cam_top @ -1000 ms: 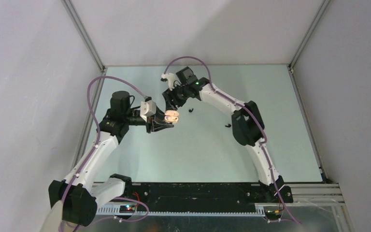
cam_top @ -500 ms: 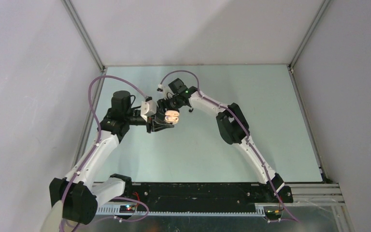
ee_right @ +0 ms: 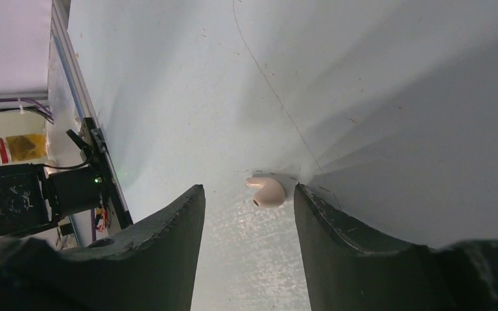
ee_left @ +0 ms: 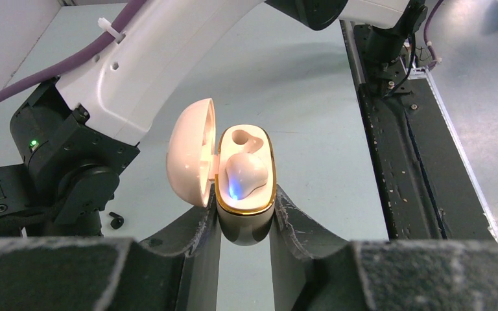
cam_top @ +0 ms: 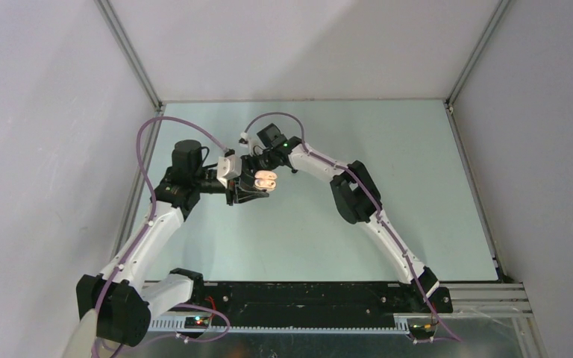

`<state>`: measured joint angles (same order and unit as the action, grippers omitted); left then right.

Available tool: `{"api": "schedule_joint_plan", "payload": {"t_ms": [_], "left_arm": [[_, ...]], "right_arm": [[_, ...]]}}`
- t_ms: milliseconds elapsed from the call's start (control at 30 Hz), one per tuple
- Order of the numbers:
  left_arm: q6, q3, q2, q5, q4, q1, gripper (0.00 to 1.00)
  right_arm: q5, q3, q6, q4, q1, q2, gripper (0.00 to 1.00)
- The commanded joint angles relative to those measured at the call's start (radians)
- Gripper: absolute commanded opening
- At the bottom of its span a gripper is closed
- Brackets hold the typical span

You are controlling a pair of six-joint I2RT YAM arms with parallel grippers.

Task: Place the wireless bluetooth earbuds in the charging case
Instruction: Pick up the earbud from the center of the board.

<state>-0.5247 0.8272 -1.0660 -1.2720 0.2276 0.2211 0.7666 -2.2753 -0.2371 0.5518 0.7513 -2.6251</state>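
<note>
A cream earbud (ee_right: 266,191) is seen in the right wrist view lying on the table (ee_right: 363,78) between the half-open fingers of the right gripper (ee_right: 248,189), not yet gripped.

In the left wrist view, the charging case (ee_left: 246,228) is clamped in the left gripper (ee_left: 245,195). Its lid (ee_left: 191,162) is open, another cream earbud (ee_left: 246,175) is seated, and one socket (ee_left: 240,137) is empty.

From above, the right arm is seen to have been swung left to just beyond the case within the last second, its jaws narrowed. A pickup for the empty socket is judged imminent.
</note>
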Motion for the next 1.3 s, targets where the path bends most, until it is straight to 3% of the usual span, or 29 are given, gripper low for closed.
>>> {"api": "schedule_joint_plan", "payload": {"t_ms": [0, 233, 367, 633, 833, 1033, 1267], "left_arm": [[-0.023, 0.033, 0.009, -0.041, -0.014, -0.008, 0.00], [-0.023, 0.029, 0.006, -0.043, -0.018, -0.009, 0.00], [-0.024, 0.028, 0.003, -0.043, -0.019, -0.007, 0.00], [-0.024, 0.027, 0.001, -0.044, -0.021, -0.007, 0.00], [-0.023, 0.027, 0.001, -0.045, -0.020, -0.007, 0.00], [-0.023, 0.023, 0.003, -0.044, -0.025, -0.007, 0.00], [-0.020, 0.022, 0.007, -0.043, -0.026, -0.008, 0.00]], "right_arm": [[-0.007, -0.040, -0.012, -0.001, 0.014, -0.054, 0.58], [-0.013, -0.083, -0.011, 0.006, 0.019, -0.085, 0.58], [-0.002, -0.065, -0.003, 0.018, 0.014, -0.073, 0.52], [0.024, 0.137, 0.016, -0.049, -0.011, 0.028, 0.51], [0.012, 0.164, 0.019, -0.051, -0.011, 0.047, 0.51], [-0.080, 0.201, 0.064, -0.046, 0.010, 0.082, 0.58], [-0.216, 0.205, 0.105, -0.014, 0.043, 0.098, 0.56]]}}
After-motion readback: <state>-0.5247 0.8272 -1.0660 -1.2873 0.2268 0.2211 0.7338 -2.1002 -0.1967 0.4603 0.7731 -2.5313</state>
